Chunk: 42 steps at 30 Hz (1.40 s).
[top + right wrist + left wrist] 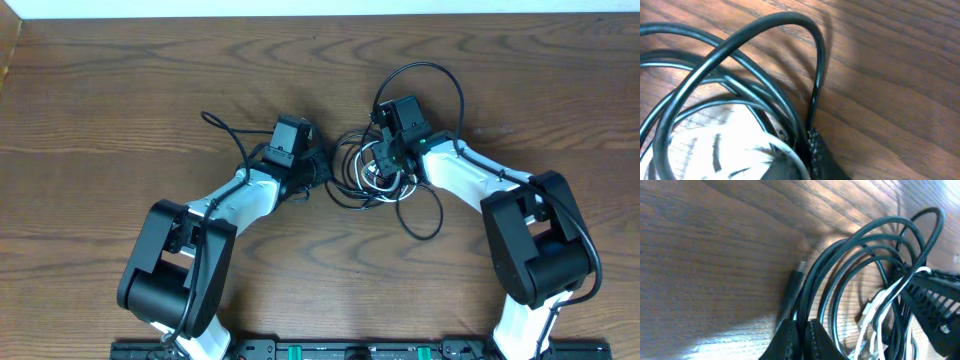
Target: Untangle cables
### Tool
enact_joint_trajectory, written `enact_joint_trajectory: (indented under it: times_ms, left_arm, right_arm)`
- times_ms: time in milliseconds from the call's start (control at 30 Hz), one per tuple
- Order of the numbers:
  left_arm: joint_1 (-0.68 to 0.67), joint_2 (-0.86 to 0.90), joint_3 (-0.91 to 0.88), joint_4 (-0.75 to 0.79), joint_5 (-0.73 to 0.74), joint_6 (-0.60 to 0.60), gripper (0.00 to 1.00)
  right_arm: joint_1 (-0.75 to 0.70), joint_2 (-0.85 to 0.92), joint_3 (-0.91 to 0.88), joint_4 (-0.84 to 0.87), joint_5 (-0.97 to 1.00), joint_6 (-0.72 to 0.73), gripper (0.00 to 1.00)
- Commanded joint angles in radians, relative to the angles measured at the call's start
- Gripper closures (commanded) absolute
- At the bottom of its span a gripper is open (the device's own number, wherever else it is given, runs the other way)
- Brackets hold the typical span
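Observation:
A tangle of thin black cables [352, 170] with a shorter white cable [377, 180] lies mid-table between my two grippers. My left gripper [322, 170] is at the tangle's left edge, shut on a black cable; in the left wrist view the fingers [801, 332] pinch a black strand, with black loops [865, 245] and the white cable [880, 302] beyond. My right gripper [385, 160] is over the tangle's right side. In the right wrist view its fingers [807, 150] pinch black cable strands [765, 30] with the white cable [785, 150] running past.
A black loop [440, 90] arcs behind the right gripper and another loop [425, 215] trails toward the front. A loop of the left arm's own black cable sticks out left of the left wrist. A plug end [799, 270] rests on the wooden table [120, 100].

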Motion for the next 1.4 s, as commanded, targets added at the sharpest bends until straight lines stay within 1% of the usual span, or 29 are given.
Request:
enact_joint_trajectory:
  times_ms: [0,133,200,267,333,400,467,533,667,733,800,967,1100,1133,1200,1267,1367]
  left_arm:
    - [0.003,0.005,-0.008,-0.003,0.017,0.02,0.92]
    - [0.003,0.005,-0.008,-0.003,-0.004,0.02,0.92]
    - [0.003,0.005,-0.008,-0.003,-0.048,0.02,0.92]
    - [0.003,0.005,-0.008,-0.002,-0.083,0.008,0.92]
    - [0.003,0.005,-0.008,-0.002,-0.119,-0.033,0.92]
    - [0.003,0.005,-0.008,0.002,-0.151,-0.089,0.92]
    - [0.003,0.005,-0.008,0.013,-0.156,-0.118,0.92]
    - [0.003,0.005,-0.008,0.026,-0.151,-0.124,0.92]
    - [0.006,0.005,-0.008,0.032,-0.137,-0.112,0.92]
    - [0.026,0.004,-0.008,0.032,-0.137,-0.092,0.92]
    - [0.056,0.0,-0.008,0.032,-0.137,-0.093,0.92]
    - [0.163,-0.005,-0.008,0.025,-0.137,-0.093,0.92]
    - [0.221,-0.005,-0.008,-0.025,-0.137,-0.093,0.92]
    - [0.23,-0.004,-0.008,-0.056,-0.137,-0.093,0.92]
    - [0.23,-0.004,-0.008,-0.083,-0.138,-0.093,0.92]
    - [0.23,-0.004,-0.008,-0.12,-0.165,-0.093,0.92]
    - [0.23,-0.004,-0.008,-0.139,-0.262,-0.093,0.92]
  right_arm:
    - [0.004,0.018,-0.011,-0.039,-0.13,-0.015,0.99]
    - [-0.011,-0.084,0.019,-0.101,-0.229,-0.016,0.99]
    - [-0.023,-0.165,0.032,-0.135,-0.323,-0.027,0.99]
    - [-0.032,-0.262,0.033,-0.168,-0.459,-0.079,0.99]
    - [-0.039,-0.369,0.033,-0.224,-0.584,-0.134,0.99]
    - [-0.04,-0.431,0.032,-0.27,-0.663,-0.188,0.99]
    - [-0.038,-0.463,0.032,-0.318,-0.708,-0.24,0.99]
    - [-0.035,-0.468,0.032,-0.362,-0.682,-0.272,0.99]
    - [-0.036,-0.439,0.021,-0.438,-0.488,-0.268,0.99]
    - [-0.036,-0.419,0.021,-0.466,-0.33,-0.205,0.99]
    - [-0.039,-0.415,0.021,-0.487,-0.216,-0.161,0.99]
    - [-0.055,-0.416,0.021,-0.524,-0.044,-0.101,0.99]
    - [-0.084,-0.435,0.023,-0.525,-0.061,-0.04,0.99]
    - [-0.102,-0.453,0.028,-0.525,-0.093,-0.006,0.99]
    - [-0.128,-0.482,0.031,-0.523,-0.13,0.005,0.99]
    - [-0.198,-0.562,0.033,-0.524,-0.124,0.02,0.99]
    - [-0.294,-0.658,0.033,-0.522,-0.115,0.02,0.99]
